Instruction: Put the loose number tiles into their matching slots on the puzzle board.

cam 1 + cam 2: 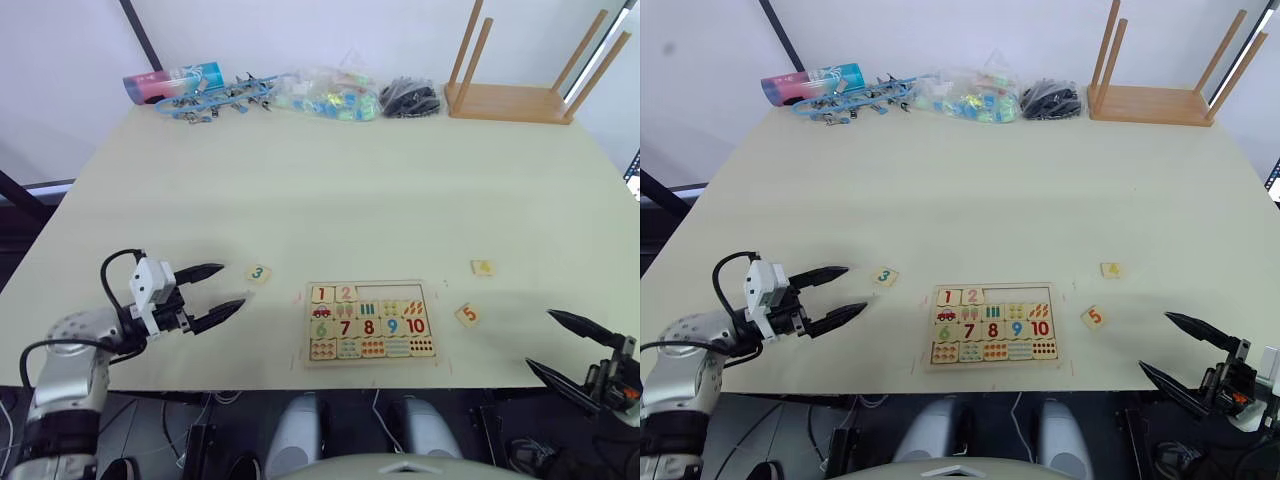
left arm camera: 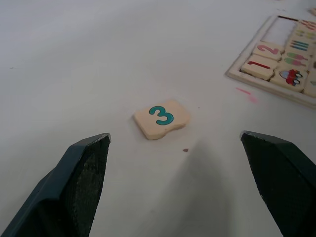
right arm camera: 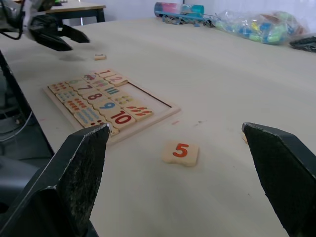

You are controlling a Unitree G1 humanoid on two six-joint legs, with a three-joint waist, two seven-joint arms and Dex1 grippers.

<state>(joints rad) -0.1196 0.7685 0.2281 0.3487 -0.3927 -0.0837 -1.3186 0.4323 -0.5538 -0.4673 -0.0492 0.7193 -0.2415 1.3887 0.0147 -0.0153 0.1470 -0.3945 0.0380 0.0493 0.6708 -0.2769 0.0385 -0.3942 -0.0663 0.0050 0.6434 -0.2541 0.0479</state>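
The puzzle board (image 1: pixel 365 285) lies near the table's front edge, with tiles 1 (image 1: pixel 322 294) and 2 (image 1: pixel 346 293) seated in its top row; the slots (image 1: pixel 392 292) to their right are bare. A loose tile 3 (image 1: pixel 258 273) lies left of the board, and my left gripper (image 1: pixel 232 286) stands open just left of it, not touching. In the left wrist view tile 3 (image 2: pixel 161 118) sits ahead, between the fingers. Tile 5 (image 1: pixel 466 314) and tile 4 (image 1: pixel 483 267) lie right of the board. My right gripper (image 1: pixel 539 338) is open at the front right, short of tile 5 (image 3: pixel 180 152).
At the back edge stand a wooden stand with upright dowels (image 1: pixel 510 100), a clear bag of coloured pieces (image 1: pixel 325 95), a black bundle (image 1: pixel 408 98), and blue clips beside a tube (image 1: pixel 175 82). The table's front edge runs just below the board.
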